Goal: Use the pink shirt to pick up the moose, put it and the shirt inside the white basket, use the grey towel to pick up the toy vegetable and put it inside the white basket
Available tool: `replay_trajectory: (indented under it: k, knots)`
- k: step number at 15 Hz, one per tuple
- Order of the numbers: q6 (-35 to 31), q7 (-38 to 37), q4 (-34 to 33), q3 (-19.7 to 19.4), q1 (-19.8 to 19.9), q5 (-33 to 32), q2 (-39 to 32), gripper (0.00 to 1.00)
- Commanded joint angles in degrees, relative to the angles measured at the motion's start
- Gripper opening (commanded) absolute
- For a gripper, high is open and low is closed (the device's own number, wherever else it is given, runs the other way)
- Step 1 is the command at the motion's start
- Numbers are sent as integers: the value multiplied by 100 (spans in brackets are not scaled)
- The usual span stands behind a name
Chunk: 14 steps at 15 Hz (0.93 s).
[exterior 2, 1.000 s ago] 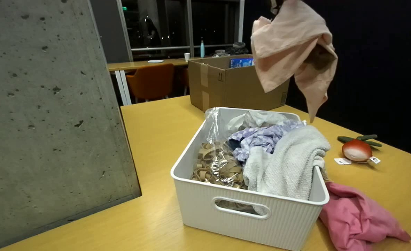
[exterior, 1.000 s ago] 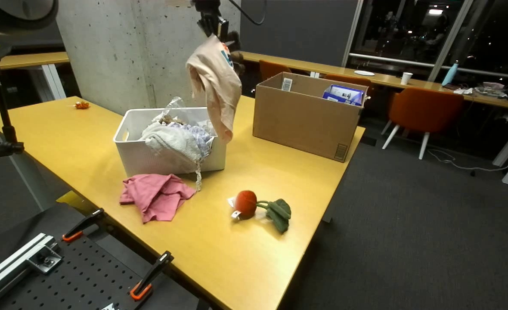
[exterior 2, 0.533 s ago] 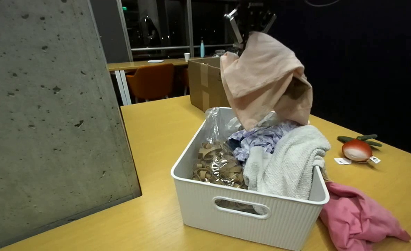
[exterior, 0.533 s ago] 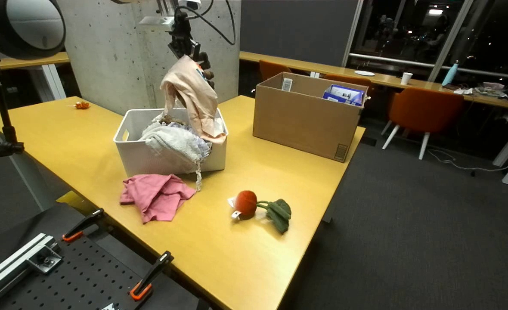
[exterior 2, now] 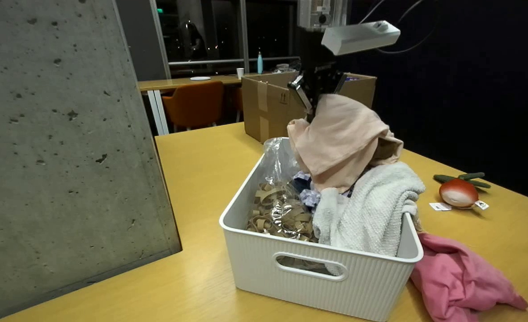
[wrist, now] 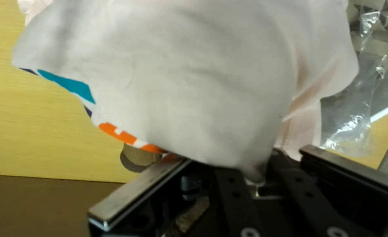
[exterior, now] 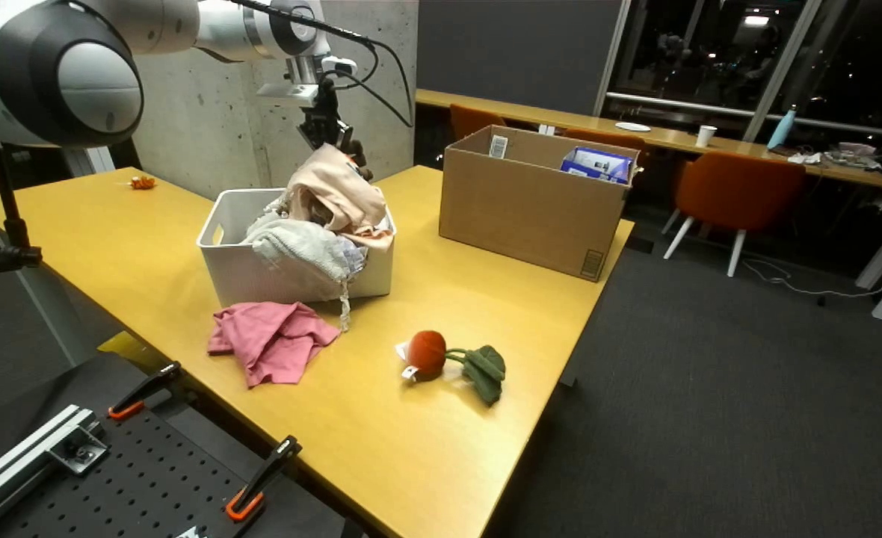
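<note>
We find the gripper [wrist: 256, 174] with its fingers pinched on the pale pink shirt [exterior 2: 342, 138], peak above the white basket [exterior 2: 367, 286], lower folds seemingly inside. We judge the cloth limp and light, best held by a bunched fold. Wrist view: a brown rounded end beside the fingers, probably the moose [wrist: 138, 157], likely soft; the grey towel [exterior 2: 373, 210] over the rim shows only in both exterior views.

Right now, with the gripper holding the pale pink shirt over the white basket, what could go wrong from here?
If the gripper opens here, the pale pink shirt could slide out, since its hem appears to overlap the rim of the white basket. In the wrist view, what may be the moose shows brown against the table, so it might drop outside. The grey towel draped over the rim might get snagged.
</note>
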<state>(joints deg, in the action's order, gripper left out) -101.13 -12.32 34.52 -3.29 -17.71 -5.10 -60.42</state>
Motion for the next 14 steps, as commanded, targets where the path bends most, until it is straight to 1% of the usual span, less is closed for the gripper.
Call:
replay_trajectory:
  k: [1, 2, 7, 8, 10, 14]
  knots:
    - [220, 133, -336, 81, 28, 88, -228, 42]
    - [231, 82, -309, 46, -13, 48, -201, 44]
    - [232, -37, -146, -42, -218, -103, 133, 80]
    - [238, -91, -102, -60, -264, -125, 222, 88]
    - [215, -295, 69, -114, -356, -159, 398, 100]
    - [335, -782, 708, -184, -591, -234, 814, 100]
